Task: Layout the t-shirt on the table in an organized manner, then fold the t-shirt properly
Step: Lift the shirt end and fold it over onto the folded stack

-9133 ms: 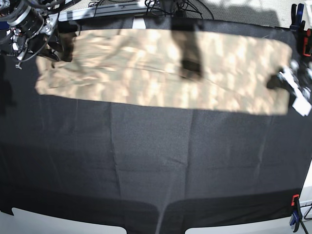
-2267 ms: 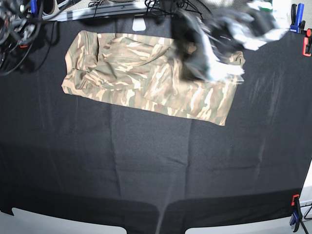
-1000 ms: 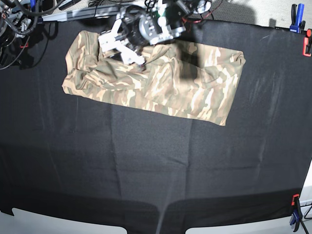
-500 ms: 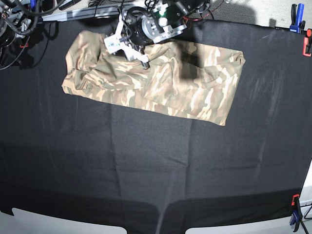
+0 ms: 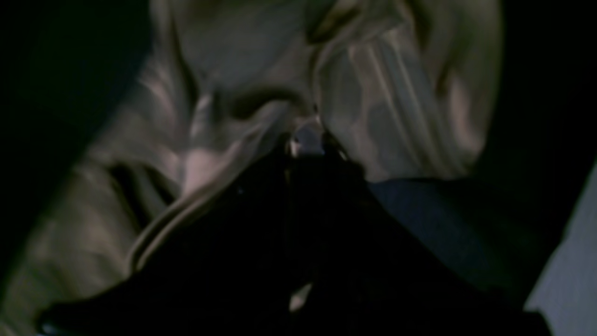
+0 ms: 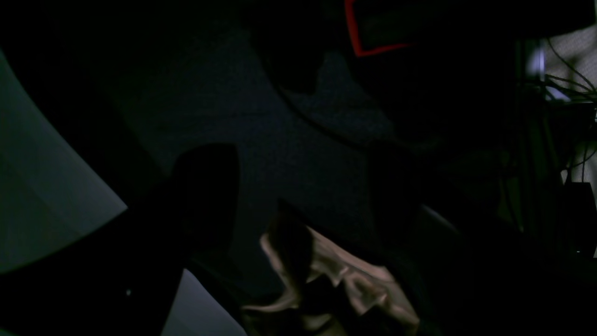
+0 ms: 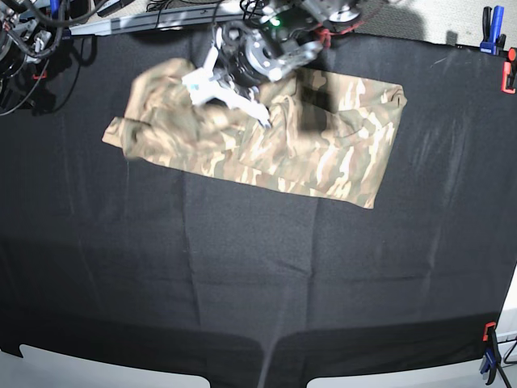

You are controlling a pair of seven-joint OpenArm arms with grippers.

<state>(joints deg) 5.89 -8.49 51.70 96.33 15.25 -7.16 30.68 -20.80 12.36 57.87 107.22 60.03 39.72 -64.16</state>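
Camouflage t-shirt part folded on the desk

The left end effector was clamped on the shirt's bunched far-left cloth; the right end effector stood apart, its fingers empty. Judged roughly midway: the final fold remained.

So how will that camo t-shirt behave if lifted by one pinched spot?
Likely floppy: the t-shirt already bunches where the left claw pinches it. Probably light, trailing rather than lifting whole. It may drag on the table.
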